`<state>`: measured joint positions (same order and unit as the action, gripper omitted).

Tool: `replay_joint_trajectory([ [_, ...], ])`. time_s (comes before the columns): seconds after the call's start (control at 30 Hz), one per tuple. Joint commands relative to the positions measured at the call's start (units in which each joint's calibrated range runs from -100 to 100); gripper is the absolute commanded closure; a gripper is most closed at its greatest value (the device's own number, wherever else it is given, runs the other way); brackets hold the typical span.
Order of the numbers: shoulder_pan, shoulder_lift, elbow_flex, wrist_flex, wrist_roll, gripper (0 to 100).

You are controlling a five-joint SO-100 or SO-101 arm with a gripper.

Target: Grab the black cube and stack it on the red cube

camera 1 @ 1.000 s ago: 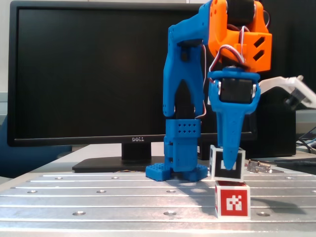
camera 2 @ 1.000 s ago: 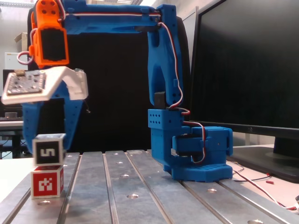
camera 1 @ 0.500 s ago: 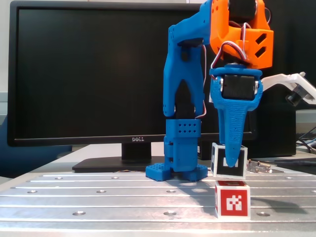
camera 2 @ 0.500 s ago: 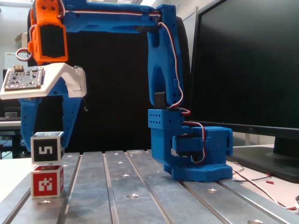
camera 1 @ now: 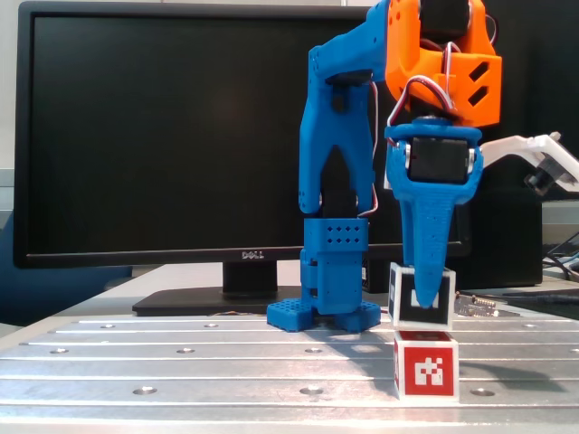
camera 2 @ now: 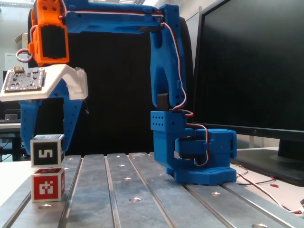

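End effector (camera 2: 45, 145) is straddling the black cube (camera 2: 47, 152) with fingers closed on it, still gripping. Black cube is sitting on the red cube (camera 2: 47, 186), near the counter (camera 2: 142, 190) front edge in one fixed view. Release, then lift straight up; avoid clipping the cube sideways.

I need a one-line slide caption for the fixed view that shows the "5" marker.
Black cube sits on red cube, gripper still holding it.
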<state>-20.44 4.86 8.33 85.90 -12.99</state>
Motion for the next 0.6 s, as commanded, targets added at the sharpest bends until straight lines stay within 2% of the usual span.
replay_joint_trajectory([
  [0.0,0.0,-0.1,-0.1,-0.8,-0.1,84],
  [0.57,-0.2,-0.2,2.8,-2.2,-0.1,84],
])
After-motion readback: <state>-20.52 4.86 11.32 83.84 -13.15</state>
